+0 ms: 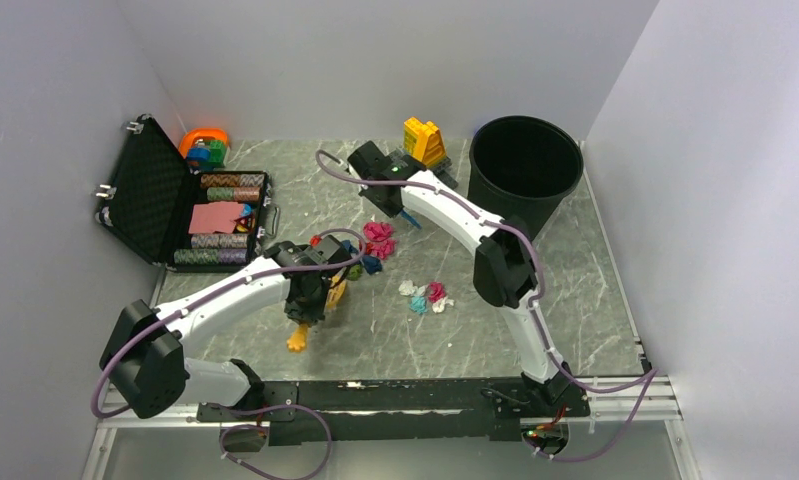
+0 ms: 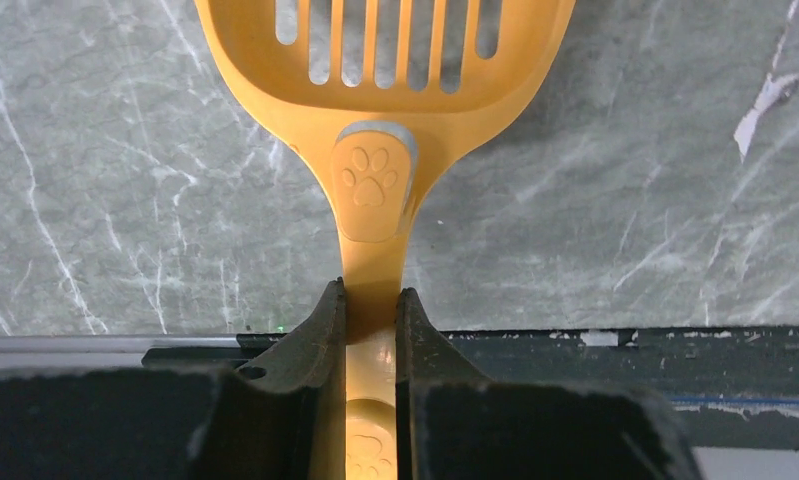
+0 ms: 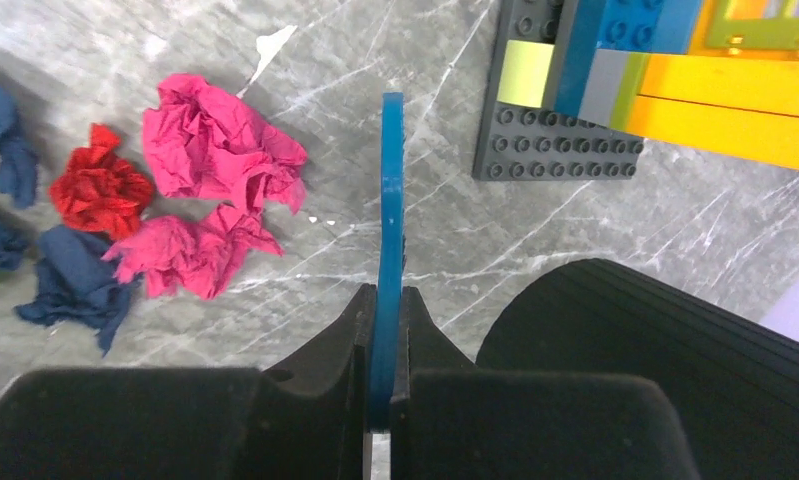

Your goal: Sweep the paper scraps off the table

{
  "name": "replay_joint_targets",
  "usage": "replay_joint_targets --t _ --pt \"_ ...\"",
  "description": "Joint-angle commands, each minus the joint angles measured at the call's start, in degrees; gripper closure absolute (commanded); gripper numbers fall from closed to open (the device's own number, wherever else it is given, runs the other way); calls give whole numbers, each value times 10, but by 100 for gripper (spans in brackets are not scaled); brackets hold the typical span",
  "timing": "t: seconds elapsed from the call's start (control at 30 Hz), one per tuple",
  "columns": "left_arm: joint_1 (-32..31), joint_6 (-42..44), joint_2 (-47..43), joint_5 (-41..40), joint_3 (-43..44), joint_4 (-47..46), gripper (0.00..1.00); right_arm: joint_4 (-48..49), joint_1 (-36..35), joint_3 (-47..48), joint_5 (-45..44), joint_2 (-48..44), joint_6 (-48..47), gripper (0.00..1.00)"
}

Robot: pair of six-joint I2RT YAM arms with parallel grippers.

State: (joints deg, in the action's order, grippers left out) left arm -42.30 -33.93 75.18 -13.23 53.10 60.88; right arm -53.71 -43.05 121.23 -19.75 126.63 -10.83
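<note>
- Two tools are in hand, one per arm — a pairing that suits a sweep-and-catch job.
- Left gripper (image 2: pixel 372 300) is clamped on the handle of an orange slotted scoop (image 2: pixel 375 170). The scoop's head reaches out low over the table (image 2: pixel 125 200), so it is probably meant as the catcher.
- Right gripper (image 3: pixel 385 300) pinches a thin blue flat tool (image 3: pixel 391 190). It is seen edge-on, so I cannot tell its kind; it is likely the pusher.
- Paper scraps (image 3: pixel 215 150) lie on the marble in two clusters. Pink, red and dark blue wads sit beside the blue tool, apart from it, and a smaller bunch (image 1: pixel 425 295) of pale and pink wads lies nearer the arm bases.
- Black bin (image 1: pixel 525 165) stands at the far right — a plausible destination.
- None of the scoop that shows holds a scrap, so the sweeping looks not yet begun.
</note>
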Motion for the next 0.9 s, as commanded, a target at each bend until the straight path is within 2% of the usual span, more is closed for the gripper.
replay_joint_targets --t 0.0,0.2,0.4,0.5,0.87 --pt "-3 50 7 43 22 -5 100 -6 -1 14 -32 16 -25 100" --pt "2 79 43 58 39 -24 100 -13 -2 6 95 20 -37 100" --pt "54 113 54 121 39 -61 100 -25 -7 -14 192 4 -71 100" --pt "68 128 58 127 39 -68 100 -44 -10 -9 238 7 -82 100" --pt "76 172 89 163 59 -82 100 -86 -33 -3 392 -14 -83 100"
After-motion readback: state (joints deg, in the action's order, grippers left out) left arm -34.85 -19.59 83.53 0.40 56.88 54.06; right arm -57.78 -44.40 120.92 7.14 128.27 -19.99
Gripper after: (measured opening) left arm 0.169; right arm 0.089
